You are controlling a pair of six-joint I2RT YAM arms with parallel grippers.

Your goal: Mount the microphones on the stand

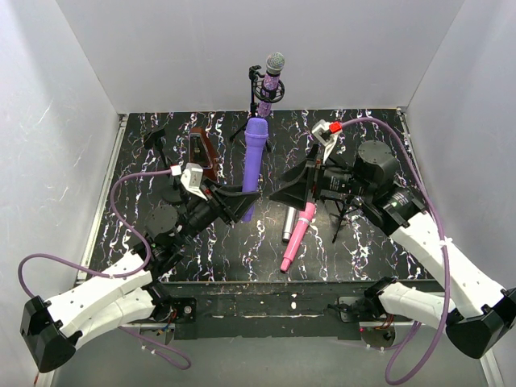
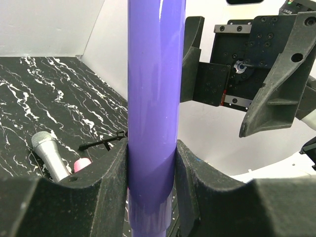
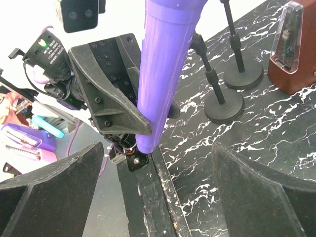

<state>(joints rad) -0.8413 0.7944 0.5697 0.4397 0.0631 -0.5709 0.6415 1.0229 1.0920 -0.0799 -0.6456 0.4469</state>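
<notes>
Above the middle of the black white-veined worktop (image 1: 242,250), the left hand (image 1: 246,205) grips the smooth violet stick microphone (image 1: 255,153) near its lower end, upright, while the right hand (image 1: 286,187) stands wide open just beside it.

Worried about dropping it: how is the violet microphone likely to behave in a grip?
The violet microphone looks glossy, so it may slip lengthwise in the left claw. It stands straight while held near its lower end, so it is probably stiff. Its round tapered barrel would likely roll if laid down.
</notes>
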